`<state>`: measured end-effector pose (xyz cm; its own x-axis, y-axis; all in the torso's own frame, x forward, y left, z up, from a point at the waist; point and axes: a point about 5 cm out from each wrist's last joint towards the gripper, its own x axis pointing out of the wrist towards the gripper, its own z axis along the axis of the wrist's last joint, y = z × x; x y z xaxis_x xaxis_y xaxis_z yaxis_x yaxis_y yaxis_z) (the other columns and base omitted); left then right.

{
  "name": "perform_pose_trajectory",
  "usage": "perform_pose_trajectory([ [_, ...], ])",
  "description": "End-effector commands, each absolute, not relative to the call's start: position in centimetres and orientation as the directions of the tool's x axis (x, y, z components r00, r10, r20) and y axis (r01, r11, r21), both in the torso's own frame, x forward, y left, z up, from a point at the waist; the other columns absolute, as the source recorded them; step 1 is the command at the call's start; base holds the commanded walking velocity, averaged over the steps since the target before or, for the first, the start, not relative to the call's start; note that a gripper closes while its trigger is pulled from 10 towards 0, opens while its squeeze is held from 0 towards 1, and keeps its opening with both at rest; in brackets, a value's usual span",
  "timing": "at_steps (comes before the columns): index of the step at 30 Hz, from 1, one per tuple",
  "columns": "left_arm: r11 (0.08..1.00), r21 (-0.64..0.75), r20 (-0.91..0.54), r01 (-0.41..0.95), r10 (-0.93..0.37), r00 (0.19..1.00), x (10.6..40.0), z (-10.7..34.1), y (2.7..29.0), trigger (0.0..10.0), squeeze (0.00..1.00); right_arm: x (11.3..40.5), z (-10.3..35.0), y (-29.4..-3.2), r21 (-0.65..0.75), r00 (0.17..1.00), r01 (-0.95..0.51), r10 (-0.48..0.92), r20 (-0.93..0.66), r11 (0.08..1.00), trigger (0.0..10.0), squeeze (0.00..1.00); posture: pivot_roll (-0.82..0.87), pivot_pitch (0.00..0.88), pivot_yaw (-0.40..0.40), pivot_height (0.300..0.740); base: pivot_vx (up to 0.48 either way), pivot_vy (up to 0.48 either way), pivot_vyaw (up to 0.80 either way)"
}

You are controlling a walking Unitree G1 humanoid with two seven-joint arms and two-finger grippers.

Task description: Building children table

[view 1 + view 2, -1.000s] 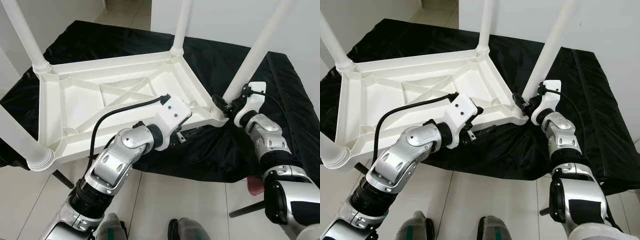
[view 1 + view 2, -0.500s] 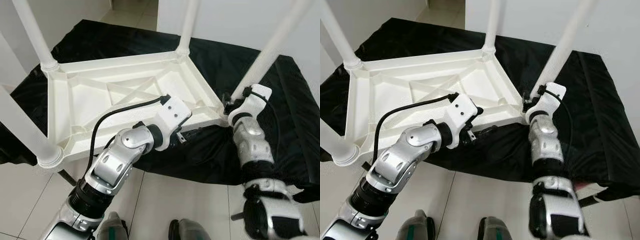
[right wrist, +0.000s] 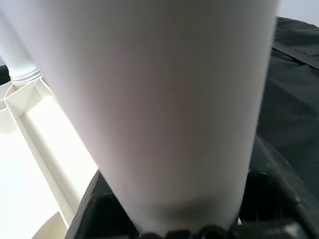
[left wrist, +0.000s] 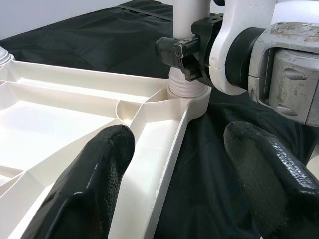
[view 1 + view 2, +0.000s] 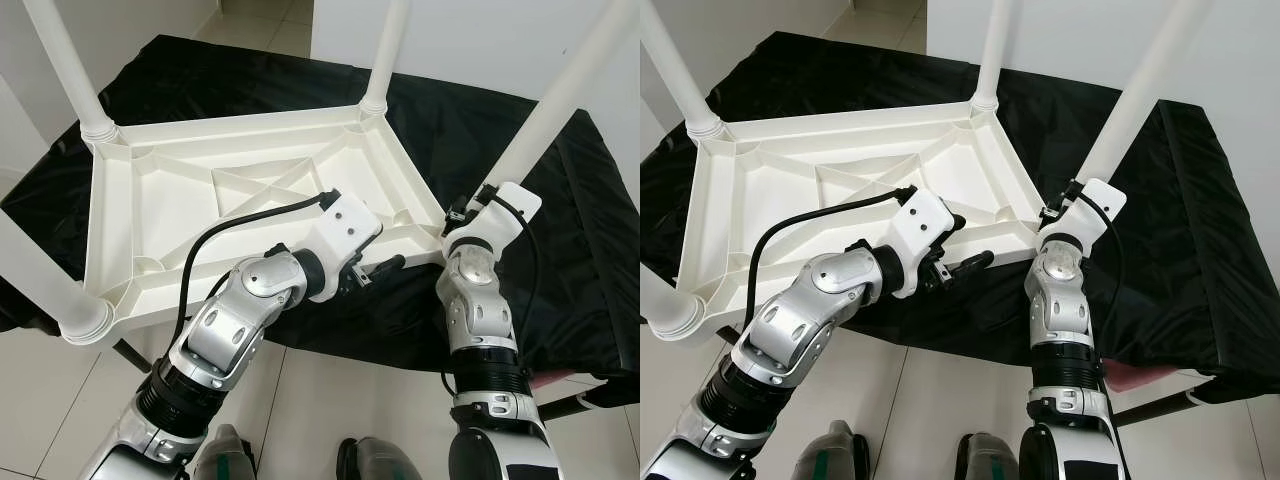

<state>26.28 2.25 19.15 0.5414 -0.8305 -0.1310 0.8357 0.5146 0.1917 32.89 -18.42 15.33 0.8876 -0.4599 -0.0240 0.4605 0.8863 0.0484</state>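
Note:
A white plastic children's table point(image 5: 200, 190) lies upside down on a black cloth, its legs pointing up. My left gripper point(image 5: 372, 272) is open at the near rim; in the left wrist view one finger point(image 4: 99, 169) sits inside the rim point(image 4: 164, 149) and the other outside it. My right gripper point(image 5: 458, 215) is shut on the near-right leg point(image 5: 560, 100) just above its socket point(image 4: 187, 92). In the right wrist view that leg point(image 3: 164, 99) stands between its black fingers point(image 3: 271, 191).
The other legs stand at far left point(image 5: 65, 65), far right point(image 5: 385, 50) and near left point(image 5: 40, 270). The black cloth point(image 5: 570, 200) drapes over the work surface and hangs down its front. Below is pale tiled floor point(image 5: 330, 400), with a pink object point(image 5: 1140, 375) under the cloth's right edge.
My right forearm has swung in from the right and now stands almost upright below the leg's base, its gripper still at the leg. The left arm holds its place. The camera shifted slightly.

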Motion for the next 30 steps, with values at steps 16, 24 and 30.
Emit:
perform_pose_trajectory([
  [16, 0.499, 0.184, -0.139, 0.847, -0.84, 0.525, 25.9, 19.0, 2.1, 10.0, 0.0, 34.2, 15.5, -19.5, 0.085, 0.998, 0.05, -0.047, -0.038, 0.995, 10.0, 0.0, -0.05, 0.031, -0.048, 0.74, 0.0, 0.0, 0.0],
  [24, 0.491, 0.187, -0.139, 0.851, -0.844, 0.518, 25.9, 19.0, 2.0, 10.0, 0.0, 34.2, 15.6, -20.4, -0.046, 0.956, -0.292, 0.29, -0.045, 0.955, 10.0, 0.0, -0.05, 0.022, -0.044, 0.74, 0.0, 0.0, 0.0],
  [30, 0.485, 0.191, -0.142, 0.854, -0.847, 0.513, 25.9, 19.0, 2.0, 10.0, 0.0, 34.8, 15.4, -21.9, -0.115, 0.936, -0.35, 0.343, -0.075, 0.93, 10.0, 0.0, -0.05, 0.014, -0.036, 0.74, 0.0, 0.0, 0.0],
])
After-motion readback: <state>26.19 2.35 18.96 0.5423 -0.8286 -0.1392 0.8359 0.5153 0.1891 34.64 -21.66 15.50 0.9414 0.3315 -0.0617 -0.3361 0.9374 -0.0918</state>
